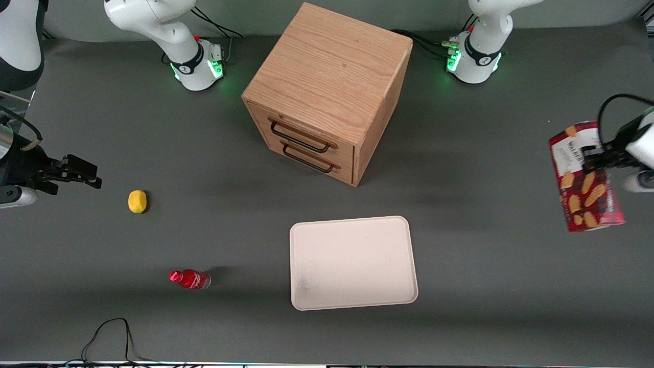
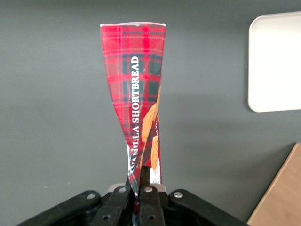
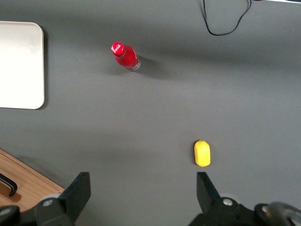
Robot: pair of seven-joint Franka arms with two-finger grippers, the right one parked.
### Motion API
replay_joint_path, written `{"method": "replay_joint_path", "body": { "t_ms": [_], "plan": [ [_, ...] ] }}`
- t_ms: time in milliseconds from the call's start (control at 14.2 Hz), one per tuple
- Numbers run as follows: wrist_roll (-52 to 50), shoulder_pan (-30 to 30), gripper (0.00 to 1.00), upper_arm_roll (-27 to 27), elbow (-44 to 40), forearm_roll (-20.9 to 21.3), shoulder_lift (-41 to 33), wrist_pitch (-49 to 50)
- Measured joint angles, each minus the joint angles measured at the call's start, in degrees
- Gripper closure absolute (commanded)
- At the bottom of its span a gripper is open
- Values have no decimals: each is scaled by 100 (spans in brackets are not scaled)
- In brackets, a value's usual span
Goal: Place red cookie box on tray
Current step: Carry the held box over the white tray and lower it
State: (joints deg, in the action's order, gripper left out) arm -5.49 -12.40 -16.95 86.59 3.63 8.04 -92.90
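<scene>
Wooden cabinet: the light oak two-drawer cabinet (image 1: 327, 92) with black wire handles is standing farther from the front camera than the tray; it is playing no part, but a low swing from the working arm's end could be clipping its corner.
Tray: the flat cream-white rectangular tray (image 1: 353, 262) with rounded corners is lying bare near the middle of the table, well apart from the box and toward the parked arm from it.
Cookie box: the long, narrow dark-red tartan carton (image 1: 585, 176) with tan oval biscuits pictured on it is hanging in the air at the working arm's end of the table, tilted, held near one end.
Gripper: the black two-finger gripper (image 2: 139, 188) of the left arm is clamping the carton, fingers pinched close together on it.
Risk, crushing: the carton is looking twisted and squeezed thin at the pinch in the wrist view; I judge that the cardboard may be giving way, letting it slip.
Risk, swinging: most of its length is hanging past the fingers, so it could be pivoting during the carry and landing partly over the tray's rim.
Writing: "SHORTBREAD" is reading clearly in white along the narrow side, with letters ending "LLA" before it; the white label panel is showing letters like "WALKE", partly covered.
</scene>
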Motion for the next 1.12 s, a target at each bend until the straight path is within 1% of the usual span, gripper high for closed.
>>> {"method": "replay_joint_path", "body": {
  "t_ms": [211,562,773,984,1124],
  "plan": [
    [-514,743,100,172,-436,33,437,-1],
    [-784,1907,100,387,-1442,36,1188,-14],
    [-1330,2526,100,445,-2195,55,1772,-17],
    [-2194,3154,100,797,-2881,85,2363,-18],
    [-2614,3367,100,927,-3158,92,2658,-26]
  ]
}}
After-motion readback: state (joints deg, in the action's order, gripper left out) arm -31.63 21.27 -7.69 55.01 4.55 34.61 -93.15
